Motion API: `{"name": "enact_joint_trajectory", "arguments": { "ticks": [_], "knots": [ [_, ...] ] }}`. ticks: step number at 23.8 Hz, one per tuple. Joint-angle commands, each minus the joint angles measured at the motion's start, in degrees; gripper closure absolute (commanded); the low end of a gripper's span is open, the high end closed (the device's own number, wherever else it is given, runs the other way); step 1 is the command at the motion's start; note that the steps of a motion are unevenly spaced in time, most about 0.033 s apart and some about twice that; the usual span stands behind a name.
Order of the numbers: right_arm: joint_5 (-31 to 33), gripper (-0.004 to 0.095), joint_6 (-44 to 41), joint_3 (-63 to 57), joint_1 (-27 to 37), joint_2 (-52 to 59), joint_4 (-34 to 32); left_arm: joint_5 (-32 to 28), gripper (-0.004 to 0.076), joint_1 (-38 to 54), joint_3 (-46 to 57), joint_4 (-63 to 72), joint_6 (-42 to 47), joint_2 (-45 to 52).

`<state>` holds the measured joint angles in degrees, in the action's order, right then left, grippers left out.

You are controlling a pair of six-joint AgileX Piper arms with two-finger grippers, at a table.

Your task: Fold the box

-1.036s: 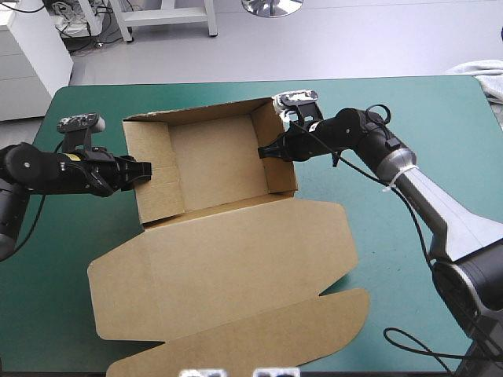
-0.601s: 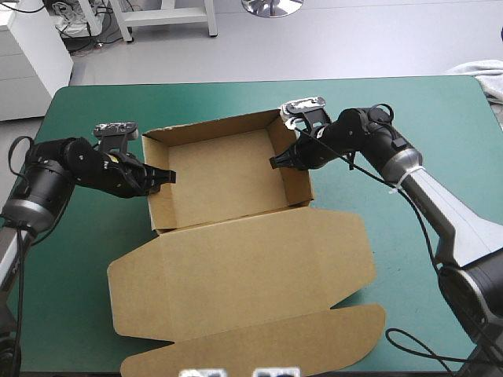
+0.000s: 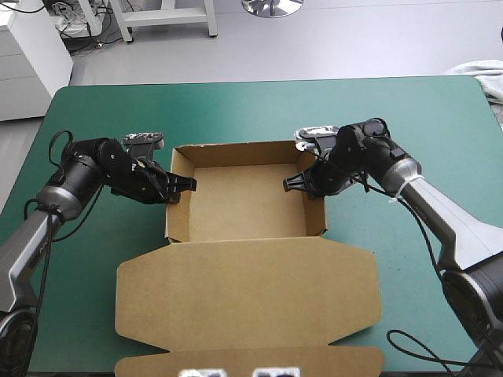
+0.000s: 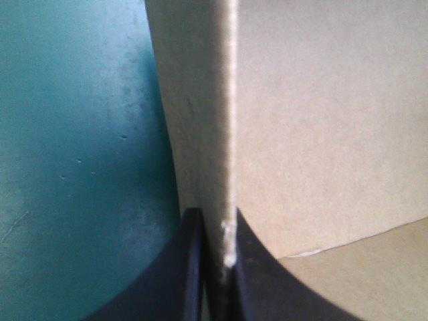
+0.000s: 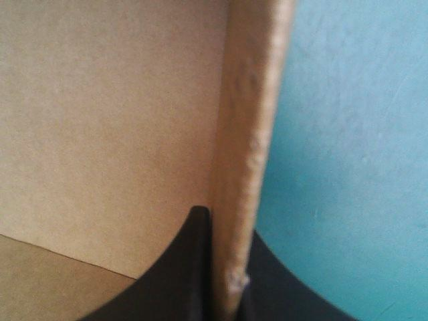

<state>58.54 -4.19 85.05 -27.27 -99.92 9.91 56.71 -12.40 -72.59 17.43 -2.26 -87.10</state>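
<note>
Your left gripper (image 3: 185, 186) is clamped on the left wall of the box (image 3: 244, 200), your right gripper (image 3: 291, 185) on its right wall; the tray sits mid-table (image 3: 236, 110), long axis 9 to 3 o'clock, nothing inside; its lid (image 3: 247, 294) lies flat toward 6, equally near both arms.

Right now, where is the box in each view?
High view: the box sits mid-table, tray open, lid flat toward the near edge.
Left wrist view: its left side wall stands edge-on, pinched by the left gripper.
Right wrist view: its right side wall, pinched by the right gripper.
Shared landmark: the teal-green cover outside each wall.
</note>
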Motion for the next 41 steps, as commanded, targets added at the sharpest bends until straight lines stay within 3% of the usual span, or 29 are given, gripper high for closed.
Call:
{"name": "enact_joint_trajectory", "arguments": {
  "ticks": [1, 4, 10, 13, 16, 21, 26, 29, 31, 37, 41],
  "knots": [
    [-0.16, 0.0908, 0.00, -3.77, -0.47, 2.93, 1.55, -3.67, 0.0734, -1.67, -1.87, 1.95, -1.21, 0.96],
    [-2.49, 0.0908, -3.08, -5.88, -0.47, 2.93, 1.90, -3.95, 0.0734, -6.28, -1.87, -0.56, -1.21, -1.15],
    [-1.21, 0.0886, -3.49, -5.88, -0.47, 2.93, 2.21, -4.99, 0.0734, -10.35, -1.87, -4.79, -1.21, -4.47],
    [-1.21, 0.0822, -2.94, -5.88, -0.47, 2.93, 1.83, -5.08, 0.0733, -10.35, -1.87, -5.00, -0.68, -5.16],
    [-1.82, 0.0689, -2.94, -5.88, -0.47, 2.93, 1.83, -5.18, 0.0720, -10.35, -1.87, -5.00, 0.69, -5.26],
    [-3.09, 0.0487, -6.44, -5.25, -0.47, 2.93, 1.28, -5.05, 0.0600, -10.35, -1.87, -5.26, -0.18, -5.26],
    [-1.32, 0.0457, -7.88, -2.31, -0.47, 2.93, -2.48, -5.15, 0.0379, -10.35, -1.87, -5.26, -1.40, -5.26],
    [3.11, 0.0457, -12.21, 1.20, -0.47, 2.93, -8.20, -7.57, 0.0261, -10.35, -1.87, -5.48, -1.40, -5.15],
    [5.82, 0.0457, -12.34, 3.40, -0.47, 2.93, -11.63, -9.32, 0.0260, -10.35, -1.87, -5.48, -1.40, -5.15],
    [7.79, 0.0457, -11.45, 12.36, -0.47, 2.93, -11.33, -12.80, 0.0260, -10.35, -1.87, -11.73, -1.40, -2.29],
    [11.71, 0.0459, -6.14, 19.07, -0.47, 2.93, -12.98, -16.08, 0.0260, -10.35, -1.87, -14.85, -1.40, 2.45]
  ]
}}
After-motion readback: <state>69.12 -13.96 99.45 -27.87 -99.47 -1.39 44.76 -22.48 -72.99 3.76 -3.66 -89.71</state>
